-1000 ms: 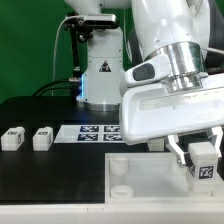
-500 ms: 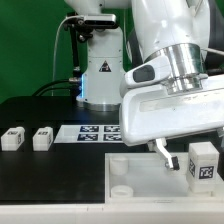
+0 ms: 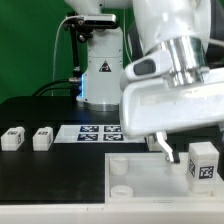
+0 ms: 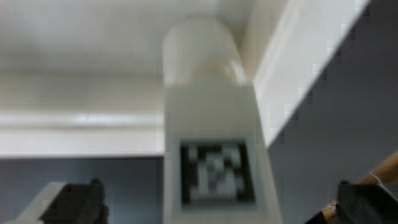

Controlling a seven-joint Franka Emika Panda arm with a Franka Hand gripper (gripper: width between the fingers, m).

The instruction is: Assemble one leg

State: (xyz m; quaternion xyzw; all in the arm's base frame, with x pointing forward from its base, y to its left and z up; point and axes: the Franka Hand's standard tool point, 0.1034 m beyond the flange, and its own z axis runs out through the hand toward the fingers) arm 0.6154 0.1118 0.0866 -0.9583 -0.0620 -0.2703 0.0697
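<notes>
Ana: What is the biggest thing there?

Ben: The black worktop [image 3: 40, 110]. Everything sits on it. Next comes the big white arm [image 3: 170, 40], which hangs over the exterior view's right side.

Ana: And what lies under the arm?

Ben: A wide white panel [image 3: 150, 180]. It is shaped like a flat tray with a low rim. Round holes [image 3: 120, 166] show in its corners on the exterior view's left.

Ana: What is in that tray?

Ben: One leg [image 3: 203, 160]. It stands upright on the panel, far over at the exterior view's right. Its black-and-white tag faces the camera. Whether it sits in a corner hole cannot be told.

Ana: What else is on the worktop?

Ben: The marker board [image 3: 90, 133] lies flat behind the panel. To the exterior view's left of it, two other legs [image 3: 12, 138] [image 3: 41, 138] sit side by side, well apart from the panel.

Ana: And the pincer?

Ben: The pincer [image 4: 222, 205] is spread wide and pinches nothing. In the wrist view the leg [image 4: 210, 100] stands between its two dark fingers [image 4: 71, 203], and neither one touches it. In the exterior view one finger [image 3: 163, 149] hangs near the leg, on the exterior view's left of it. The other finger is hidden.
</notes>
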